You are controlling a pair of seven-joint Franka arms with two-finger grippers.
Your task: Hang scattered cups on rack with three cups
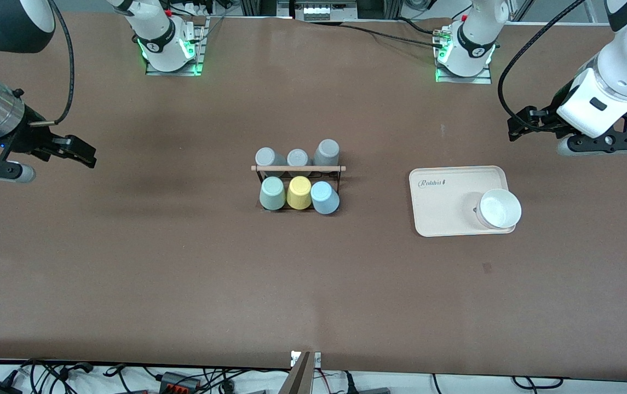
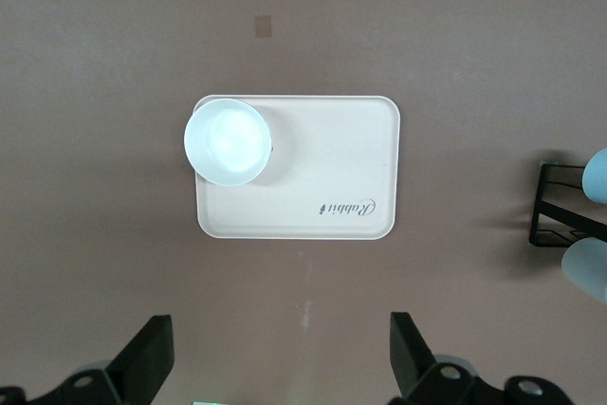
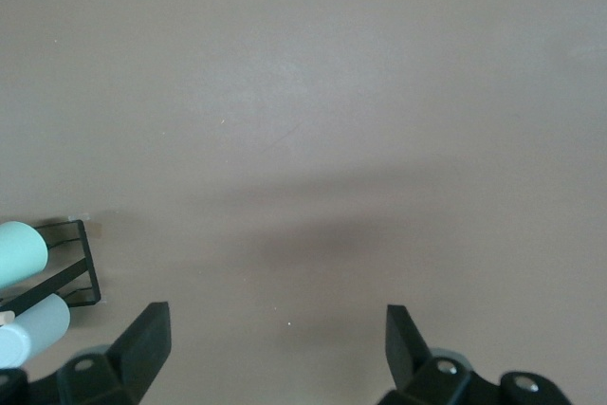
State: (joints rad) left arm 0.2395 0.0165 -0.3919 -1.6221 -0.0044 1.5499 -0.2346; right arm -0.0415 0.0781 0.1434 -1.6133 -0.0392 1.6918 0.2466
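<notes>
Cups [image 1: 272, 193] on rack [image 1: 298, 168]; both pincers [image 1: 516, 128] [image 1: 87, 156] raised, spread wide

A pale mint green tumbler [image 1: 272, 193] and a light blue tumbler [image 1: 324, 197] are hung on the black wire rack [image 1: 298, 170], in its row nearer the front camera, at either end of the wooden rod.

Front camera looks down from high across the table [image 1: 182, 273] at both bases. Each wrist camera points straight down; both catch the rack [image 1: 298, 171] at their edge.
</notes>
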